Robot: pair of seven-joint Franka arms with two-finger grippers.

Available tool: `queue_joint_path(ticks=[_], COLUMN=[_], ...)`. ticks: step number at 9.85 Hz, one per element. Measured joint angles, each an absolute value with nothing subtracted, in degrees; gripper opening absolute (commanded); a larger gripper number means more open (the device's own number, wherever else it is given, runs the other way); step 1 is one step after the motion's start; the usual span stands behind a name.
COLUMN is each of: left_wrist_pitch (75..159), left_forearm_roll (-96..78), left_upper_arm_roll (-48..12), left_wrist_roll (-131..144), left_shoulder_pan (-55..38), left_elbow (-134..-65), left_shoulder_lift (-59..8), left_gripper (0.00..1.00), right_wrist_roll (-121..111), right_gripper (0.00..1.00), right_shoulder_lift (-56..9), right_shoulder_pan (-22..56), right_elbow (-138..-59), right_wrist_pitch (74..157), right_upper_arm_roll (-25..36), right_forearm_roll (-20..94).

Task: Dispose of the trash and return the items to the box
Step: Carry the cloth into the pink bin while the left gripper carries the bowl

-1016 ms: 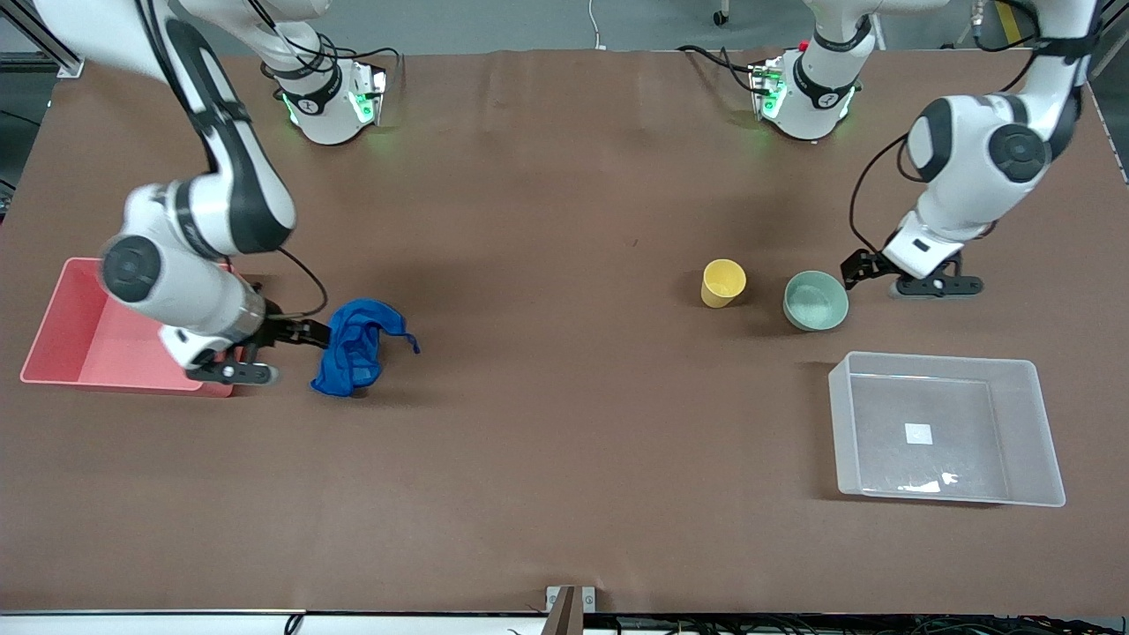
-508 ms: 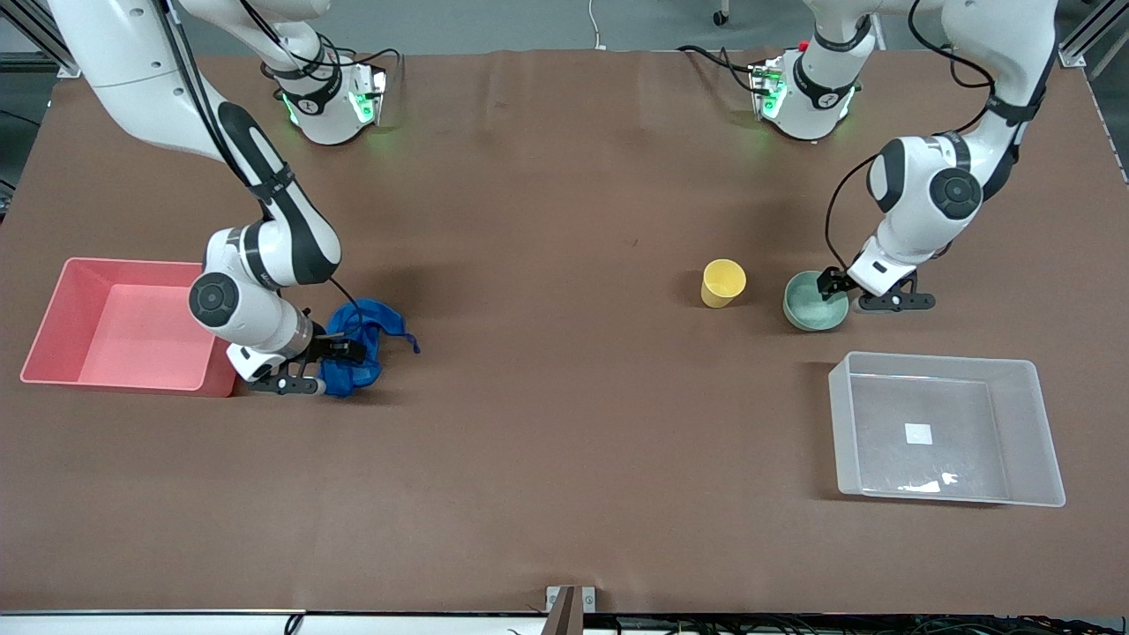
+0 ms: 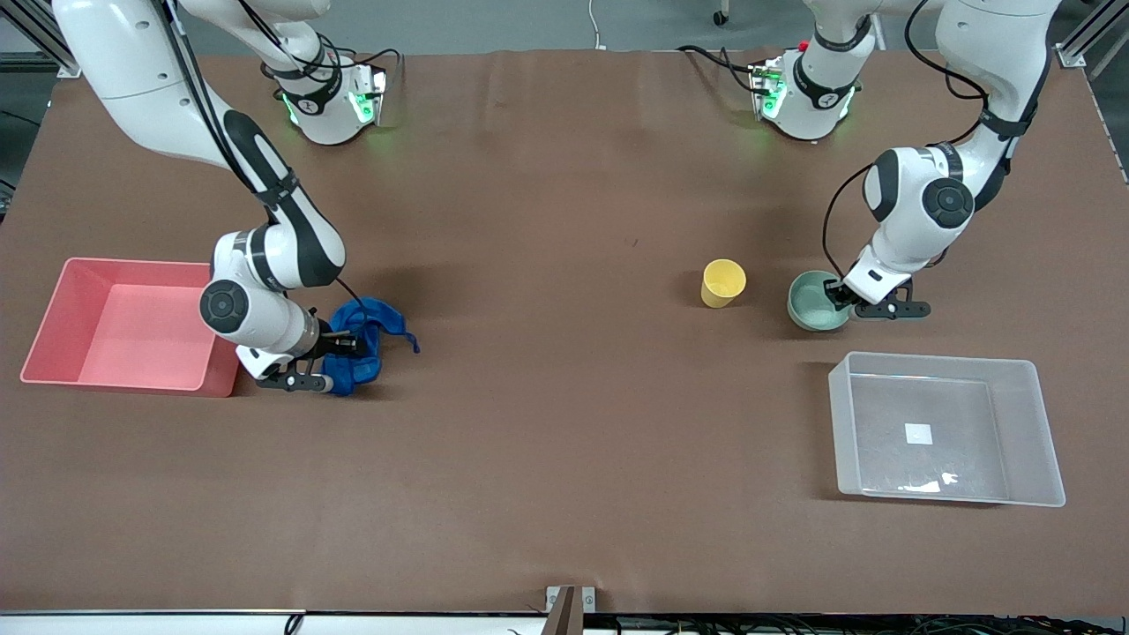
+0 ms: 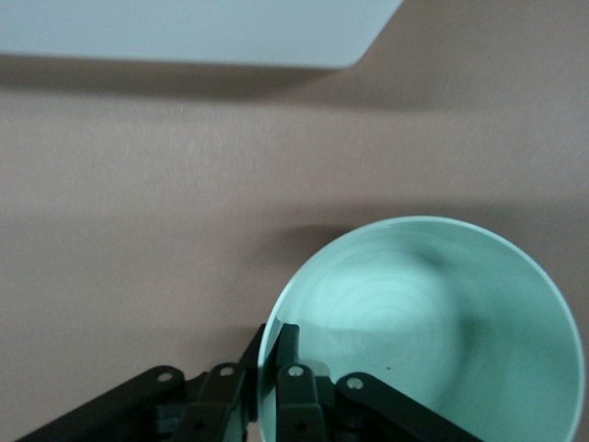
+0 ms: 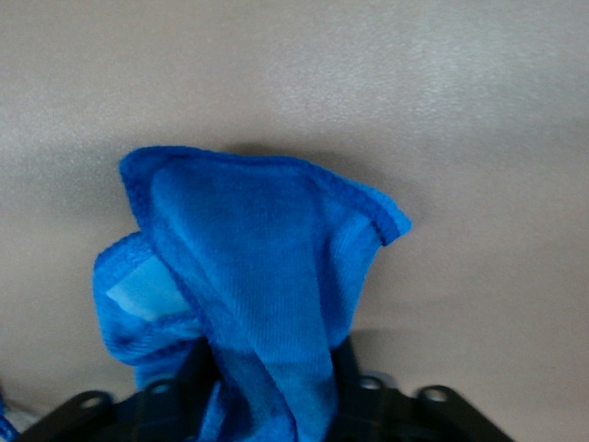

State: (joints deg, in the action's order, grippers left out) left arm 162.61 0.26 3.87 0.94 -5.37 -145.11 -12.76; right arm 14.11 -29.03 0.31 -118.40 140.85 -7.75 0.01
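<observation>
Trash, a small royal-blue soft cloth rag point(image 3: 362, 344), lay beside the pink rectangular plastic bin point(image 3: 53, 304) in the front view. Within the last second the right gripper point(image 3: 340, 346) had come almost straight down into the cloth, so the grab looked begun. The left gripper point(image 3: 836, 295) had come down from above the shallow mint-green round bowl point(image 3: 816, 302) onto its rim. A small yellow plastic cup point(image 3: 723, 282) stood apart from it, and the clear translucent plastic box point(image 3: 945, 429) sat nearer the camera.

Left wrist view: the left gripper point(image 4: 274, 354) straddled the bowl point(image 4: 433, 322) wall, nearly clamped on it.

Right wrist view: the rag point(image 5: 248, 276) bunched up between the right gripper's point(image 5: 271, 382) closing fingers.
</observation>
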Motion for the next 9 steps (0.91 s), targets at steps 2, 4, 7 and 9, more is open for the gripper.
queue_joint_path(ticks=[2, 4, 7, 9], left_wrist_pitch=[159.6, 149.6, 136.6, 131.5], left_forearm_roll=[0.3, 0.3, -0.9, -1.7], left_upper_arm_roll=[3.8, 3.7, 3.9, 5.1], left_wrist_roll=[0.9, 0.9, 0.9, -0.9], left_shoulder_pan=[-5.5, -5.6, -5.7, -5.5], left_elbow=[-144.3, -141.1, -124.1, -109.4], left_shoulder_lift=[-7.5, -0.2, -3.8, -15.3], left_gripper=[0.00, 0.00, 0.00, 0.00], right_wrist_roll=[15.9, 16.6, 15.8, 9.3], right_gripper=[0.01, 0.01, 0.01, 0.01], right_shoulder_lift=[-28.8, -26.5, -17.8, -12.8], right_shoulder_pan=[0.3, 0.2, -2.2, -3.2], right_elbow=[-116.1, -110.2, -98.5, -97.0], right_wrist_pitch=[136.3, 125.6, 102.5, 97.3], right_upper_arm_roll=[-8.2, -8.3, -6.5, -0.5], right_forearm_roll=[0.0, 0.0, -0.6, -2.5])
